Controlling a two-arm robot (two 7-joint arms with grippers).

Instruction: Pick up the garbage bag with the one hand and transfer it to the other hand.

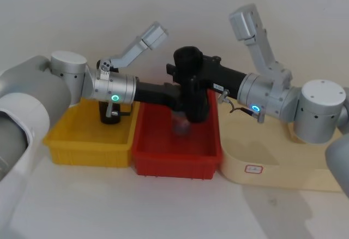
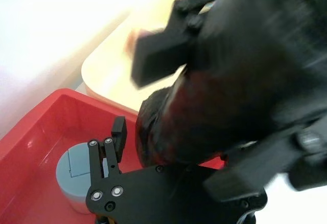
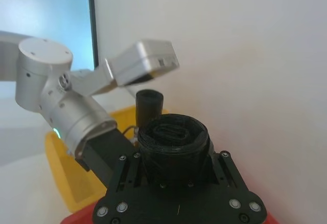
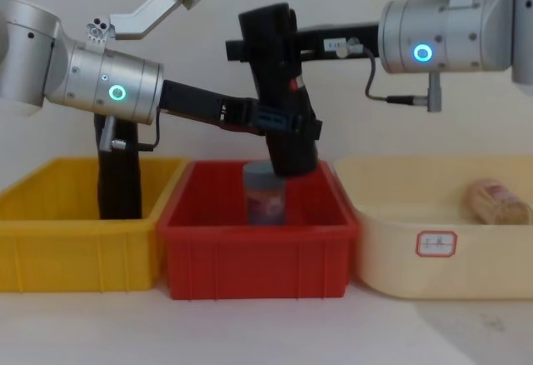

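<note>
Chest view gives me the clearest read: the bag roll (image 4: 279, 90) hangs tilted in the air above the red bin (image 4: 256, 252), with only my right gripper holding it. My left gripper (image 4: 279, 123), the teal-ring arm, is open beside the roll's lower half. My right gripper (image 4: 262, 44), the blue-ring arm, meets the roll near its top, and in the right wrist view its fingers (image 3: 217, 165) sit tight on either side of the roll's end, so I read it as closed on the roll. Directly below the left gripper a grey-lidded jar (image 4: 265, 192) stands in the red bin, clear of the roll's bottom end. Behind the left arm, a second roll (image 4: 118, 177) stands upright in the yellow bin (image 4: 79, 248). Under the right arm, the cream tub (image 4: 441, 252) holds a tan bundle (image 4: 495, 201).
</note>
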